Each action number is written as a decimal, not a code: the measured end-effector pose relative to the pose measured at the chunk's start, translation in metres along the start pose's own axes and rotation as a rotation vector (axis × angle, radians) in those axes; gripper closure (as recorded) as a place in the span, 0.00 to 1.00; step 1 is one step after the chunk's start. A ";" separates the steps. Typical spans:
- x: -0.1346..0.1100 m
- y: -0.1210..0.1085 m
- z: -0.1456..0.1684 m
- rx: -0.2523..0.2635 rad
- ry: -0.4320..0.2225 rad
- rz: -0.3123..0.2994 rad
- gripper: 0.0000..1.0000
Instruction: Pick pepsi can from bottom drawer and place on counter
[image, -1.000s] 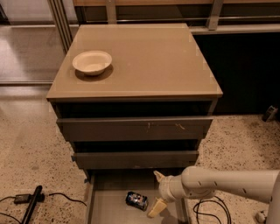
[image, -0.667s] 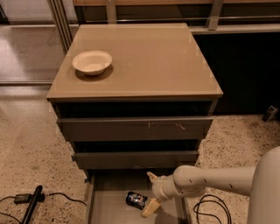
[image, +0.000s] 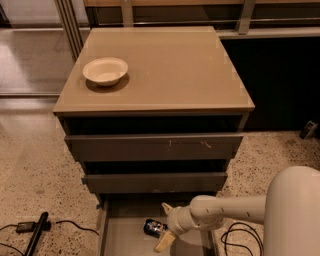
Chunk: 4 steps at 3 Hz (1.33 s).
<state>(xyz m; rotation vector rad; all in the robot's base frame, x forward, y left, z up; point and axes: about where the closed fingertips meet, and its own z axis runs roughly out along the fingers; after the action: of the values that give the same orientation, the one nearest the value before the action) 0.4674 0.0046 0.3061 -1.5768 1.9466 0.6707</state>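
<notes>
Our claw (image: 164, 226) reaches into the bottom drawer (image: 125, 239) with its tan fingers (image: 164, 242) spread wide, gripping nothing. We see the pepsi can (image: 154, 228), dark blue metal, lying on the drawer's flat floor just left of them. Two grey drawer fronts (image: 152, 147) overhang it. On the glossy tan counter (image: 170, 65), a pale round bowl (image: 105, 71) sits by the left edge.

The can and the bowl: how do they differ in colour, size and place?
The can is dark blue, while the bowl is cream white. The can is smaller than the bowl. The can lies in the bottom drawer, while the bowl stands on the counter, near its left edge. The open gripper is at the can's right side, far from the bowl. Both are small and loose, with nothing gripping them.
</notes>
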 end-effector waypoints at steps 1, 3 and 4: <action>0.015 -0.004 0.016 0.034 -0.002 0.023 0.00; 0.053 -0.012 0.054 0.056 0.014 0.089 0.00; 0.070 -0.018 0.076 0.039 0.004 0.123 0.00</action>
<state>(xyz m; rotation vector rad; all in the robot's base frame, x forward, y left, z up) 0.4809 0.0034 0.2019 -1.4454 2.0608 0.6751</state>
